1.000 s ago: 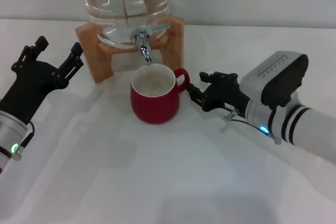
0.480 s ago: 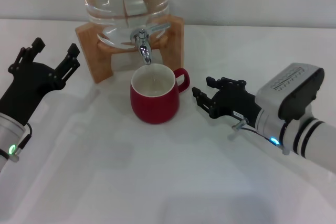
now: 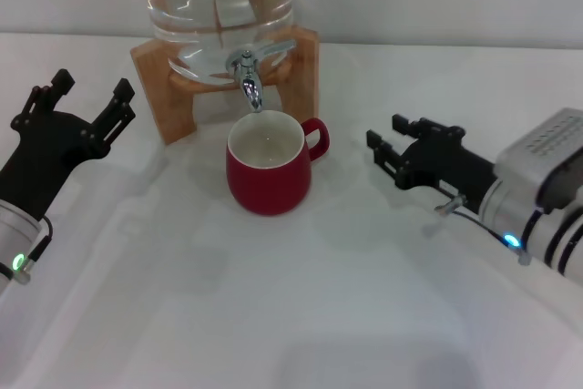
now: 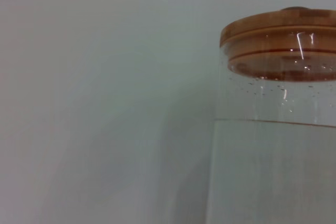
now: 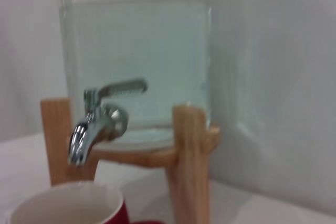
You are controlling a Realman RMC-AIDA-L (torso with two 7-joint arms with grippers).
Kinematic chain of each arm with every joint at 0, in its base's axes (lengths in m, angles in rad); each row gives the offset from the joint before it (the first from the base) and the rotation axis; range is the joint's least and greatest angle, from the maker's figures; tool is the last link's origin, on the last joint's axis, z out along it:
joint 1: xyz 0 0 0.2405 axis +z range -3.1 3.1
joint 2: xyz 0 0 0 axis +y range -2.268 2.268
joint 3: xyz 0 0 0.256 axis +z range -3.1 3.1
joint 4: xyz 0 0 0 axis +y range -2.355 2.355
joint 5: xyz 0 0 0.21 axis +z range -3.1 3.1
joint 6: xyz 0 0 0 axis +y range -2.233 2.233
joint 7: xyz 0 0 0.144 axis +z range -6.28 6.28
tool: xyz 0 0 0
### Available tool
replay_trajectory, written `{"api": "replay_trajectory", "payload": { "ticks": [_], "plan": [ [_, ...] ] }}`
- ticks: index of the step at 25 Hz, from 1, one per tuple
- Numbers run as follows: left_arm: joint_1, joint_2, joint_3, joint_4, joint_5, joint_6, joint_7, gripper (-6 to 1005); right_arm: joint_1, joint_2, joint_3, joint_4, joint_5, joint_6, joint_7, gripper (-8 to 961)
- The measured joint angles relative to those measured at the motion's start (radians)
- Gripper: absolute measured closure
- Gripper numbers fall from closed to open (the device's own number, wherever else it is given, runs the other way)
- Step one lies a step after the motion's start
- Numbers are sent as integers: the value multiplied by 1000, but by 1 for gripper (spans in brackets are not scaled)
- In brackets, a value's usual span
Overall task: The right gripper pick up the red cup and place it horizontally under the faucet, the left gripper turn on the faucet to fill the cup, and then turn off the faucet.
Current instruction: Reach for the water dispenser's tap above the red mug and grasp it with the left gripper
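**Under the spout: red cup upright, both grippers apart from it**

Beneath the faucet [image 3: 248, 77] the red cup [image 3: 269, 164] stands upright on the white surface [image 3: 301, 316], its white inside showing and its loop handle turned toward the robot's right. The chrome spout points down just above the cup's rim, and its thin lever juts to the side. Faucet and clear water jar [image 3: 216, 6] sit on a wooden stand [image 3: 164, 88] directly behind the cup.

On the right, the right gripper [image 3: 401, 146] hovers near the cup's handle side but clear of it, fingers spread and holding nothing. On the left, the left gripper [image 3: 84, 99] is raised beside the stand, well apart from the cup, fingers wide and empty.

From the left wrist, the jar's wooden lid [image 4: 281, 30] and waterline show.
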Motion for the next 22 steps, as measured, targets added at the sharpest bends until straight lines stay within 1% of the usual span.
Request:
{"api": "replay_trajectory", "payload": {
  "ticks": [1,5,7,10,14,17,21,22],
  "plan": [
    [1,0,-5,0,0,0,0,120,-13,-3,11,-1,0,-33,-9,522],
    [1,0,-19,-1,0,-2,0,119,-57,-3,57,-8,0,-122,-59,523],
    [0,0,-23,-2,0,-4,0,119,-79,4,80,-30,0,-185,-79,523],
    [-4,1,-25,-1,0,-7,1,120,-104,20,106,-86,1,-284,-87,526],
    [-10,1,-25,3,0,-7,7,120,-124,29,121,-142,8,-392,-88,528],
    [-19,1,-25,7,0,-9,11,120,-134,30,138,-163,9,-433,-88,528],
    [-26,2,-28,8,0,-10,12,119,-141,31,160,-168,10,-442,-87,528],
    [-27,2,-33,11,0,-11,12,119,-143,32,182,-172,10,-441,-88,528]
  ]
}}
